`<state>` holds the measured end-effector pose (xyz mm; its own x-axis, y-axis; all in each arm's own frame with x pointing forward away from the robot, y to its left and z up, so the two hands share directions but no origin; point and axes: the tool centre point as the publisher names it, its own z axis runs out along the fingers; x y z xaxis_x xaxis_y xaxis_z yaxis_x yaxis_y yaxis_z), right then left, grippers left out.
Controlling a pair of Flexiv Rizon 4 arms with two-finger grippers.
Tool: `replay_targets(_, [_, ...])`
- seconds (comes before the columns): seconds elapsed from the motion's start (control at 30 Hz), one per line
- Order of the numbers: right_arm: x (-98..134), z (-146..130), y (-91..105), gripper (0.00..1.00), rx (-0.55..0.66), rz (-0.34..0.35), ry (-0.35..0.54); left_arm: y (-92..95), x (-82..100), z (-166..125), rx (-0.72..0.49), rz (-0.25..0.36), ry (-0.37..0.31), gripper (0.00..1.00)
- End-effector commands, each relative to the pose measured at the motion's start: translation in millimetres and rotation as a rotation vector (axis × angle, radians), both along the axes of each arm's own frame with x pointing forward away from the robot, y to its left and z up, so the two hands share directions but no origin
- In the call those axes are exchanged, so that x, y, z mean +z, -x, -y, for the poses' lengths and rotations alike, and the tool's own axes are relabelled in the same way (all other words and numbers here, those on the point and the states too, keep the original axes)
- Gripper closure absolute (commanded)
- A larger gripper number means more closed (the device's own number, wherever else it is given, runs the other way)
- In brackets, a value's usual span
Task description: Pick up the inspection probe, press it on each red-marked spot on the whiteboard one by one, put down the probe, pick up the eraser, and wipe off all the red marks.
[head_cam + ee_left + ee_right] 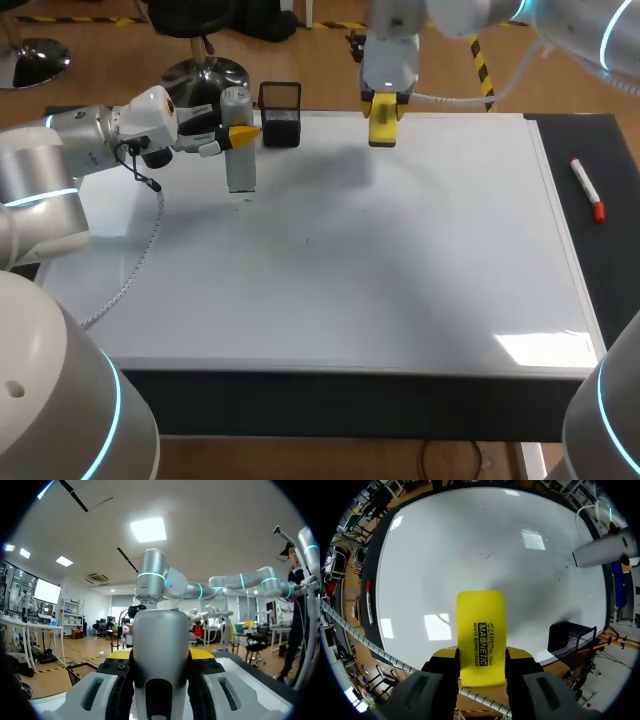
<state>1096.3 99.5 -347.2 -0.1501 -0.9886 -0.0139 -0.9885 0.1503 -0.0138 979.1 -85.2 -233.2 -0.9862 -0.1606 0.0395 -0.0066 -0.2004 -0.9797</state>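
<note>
- The yellow eraser (481, 635) is pinched in the right gripper (481, 656), held over the whiteboard's (420, 280) far edge.
- It should come down flat and sweep across the faint trace (487, 556) near the middle; no clear red shows.
- The left gripper (160, 655) clamps the probe (238, 150) upright, well aside.

Table (618, 265): whiteboard (400, 260), red-capped marker (586, 188), black mesh basket (280, 115).

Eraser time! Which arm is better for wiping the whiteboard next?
Right. The right gripper is shut on the yellow eraser and hangs over the whiteboard's far edge, so it could probably go straight to wiping. The left gripper is busy: it is shut on the grey probe.
</note>
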Motion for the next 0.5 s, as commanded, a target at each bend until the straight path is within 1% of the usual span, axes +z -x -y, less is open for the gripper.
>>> replay_targets(0.03, [-5.8, 3.6, -7.1, 1.0, 0.007, -0.001, -0.01, 0.0, 0.5, 0.5, 0.001, 0.002, 0.001, 1.0])
replay_targets(0.33, [-21.3, -2.9, -30.1, 1.0, 0.043, -0.006, -0.045, 0.0, 0.5, 0.5, 0.001, 0.002, 0.001, 1.0])
replay_targets(0.5, [-28.9, -7.7, -46.0, 1.0, 0.068, -0.012, -0.052, 0.0, 0.5, 0.5, 0.001, 0.002, 0.001, 1.0])
